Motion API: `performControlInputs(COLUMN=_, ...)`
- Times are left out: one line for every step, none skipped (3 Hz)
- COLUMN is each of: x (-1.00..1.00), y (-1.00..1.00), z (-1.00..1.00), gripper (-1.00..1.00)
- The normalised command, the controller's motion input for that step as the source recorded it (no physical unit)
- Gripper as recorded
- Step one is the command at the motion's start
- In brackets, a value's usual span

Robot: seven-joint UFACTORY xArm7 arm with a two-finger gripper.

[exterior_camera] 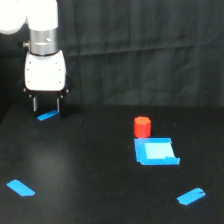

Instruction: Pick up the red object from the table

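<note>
A wrinkled black backdrop cloth (140,50) hangs across the whole rear of the scene, dimly and evenly lit.

No legible text, labels or numbers anywhere. Blue tape strips (21,188) and blue square (156,151) carry no markings.

Single exterior view, off the arm, set in front of the table (100,170) and raised a bit, looking down and across it toward the black backdrop cloth (140,50). Mid range: most of the tabletop fits, arm (42,30) cropped at top left. Soft focus, so exact camera height is probably moderate. No second view to overlap.
</note>
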Motion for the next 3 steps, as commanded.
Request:
performControlInputs(x=-0.01, y=-0.01, z=0.31, gripper=0.95)
performControlInputs(x=0.13, y=-0.01, z=-0.01, gripper=0.98)
performControlInputs(x=0.49, y=-0.14, z=0.12, gripper=0.99)
